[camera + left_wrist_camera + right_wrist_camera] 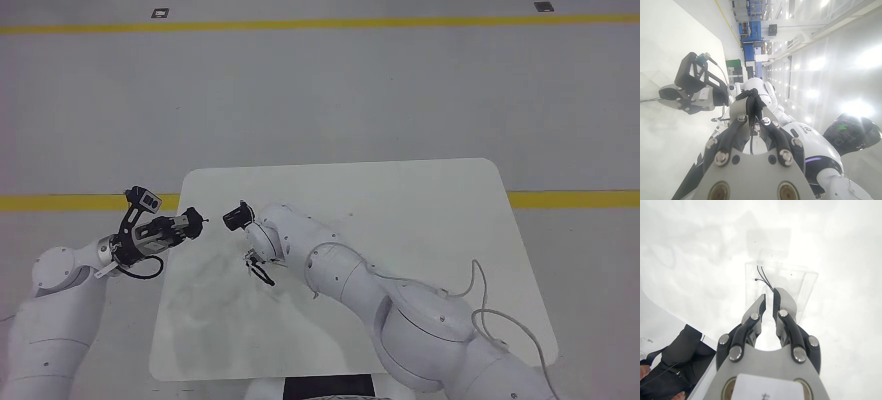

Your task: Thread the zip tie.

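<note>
My left gripper (190, 227) hovers over the table's left edge, shut on a thin black zip tie (752, 130) that runs back between its fingers (745, 123). Its tip (752, 94) points at my right gripper (237, 215), a short gap away and pointing down. In the left wrist view the right gripper (696, 60) is off to one side over the table. In its own view the right gripper (769, 292) is narrowly open with nothing clearly between the pads. Past its fingertips, several black zip ties (762, 275) show inside a clear box (810, 279).
The white table (400, 220) stretches bare to the right and behind the grippers. The clear box stands on its left part, under the grippers. The table's left edge (175, 260) runs just below the left gripper.
</note>
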